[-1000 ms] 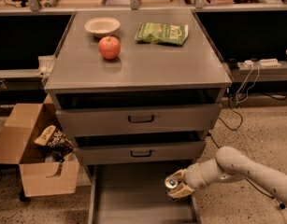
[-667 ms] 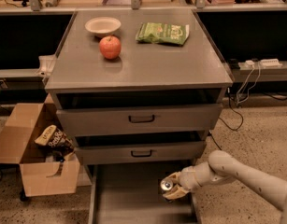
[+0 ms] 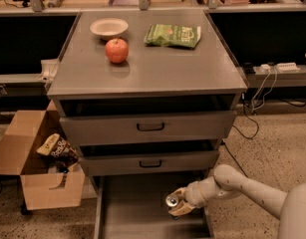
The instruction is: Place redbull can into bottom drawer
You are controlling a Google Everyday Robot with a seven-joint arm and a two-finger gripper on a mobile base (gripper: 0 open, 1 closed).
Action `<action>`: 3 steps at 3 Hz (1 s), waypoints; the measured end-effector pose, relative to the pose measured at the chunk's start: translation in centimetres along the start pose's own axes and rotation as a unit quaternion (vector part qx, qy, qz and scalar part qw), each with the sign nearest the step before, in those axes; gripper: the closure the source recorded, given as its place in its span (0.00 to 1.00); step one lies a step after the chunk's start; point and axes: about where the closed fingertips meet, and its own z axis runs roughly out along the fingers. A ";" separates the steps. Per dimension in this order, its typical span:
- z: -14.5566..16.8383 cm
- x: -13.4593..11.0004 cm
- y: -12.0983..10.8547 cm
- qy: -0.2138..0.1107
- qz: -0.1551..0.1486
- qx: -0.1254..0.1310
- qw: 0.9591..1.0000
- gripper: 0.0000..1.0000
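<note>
The redbull can (image 3: pixel 173 200) shows its silver top, held in my gripper (image 3: pixel 176 205) at the end of the white arm reaching in from the lower right. The gripper is shut on the can and holds it tilted over the right part of the bottom drawer (image 3: pixel 137 208), which is pulled open under the two upper drawers. I cannot tell whether the can touches the drawer floor.
A red apple (image 3: pixel 116 50), a white bowl (image 3: pixel 109 28) and a green chip bag (image 3: pixel 172 35) lie on the cabinet top (image 3: pixel 157 68). An open cardboard box (image 3: pixel 38 168) with snack bags stands on the floor at left. Cables trail at right.
The gripper with the can has moved down and slightly left, further over the open bottom drawer.
</note>
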 end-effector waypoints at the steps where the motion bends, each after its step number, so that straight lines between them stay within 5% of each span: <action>1: 2.4 0.3 -0.2 -0.002 -0.010 -0.010 1.000 1.00; 3: 9.2 0.7 -0.9 -0.026 -0.055 -0.022 0.998 1.00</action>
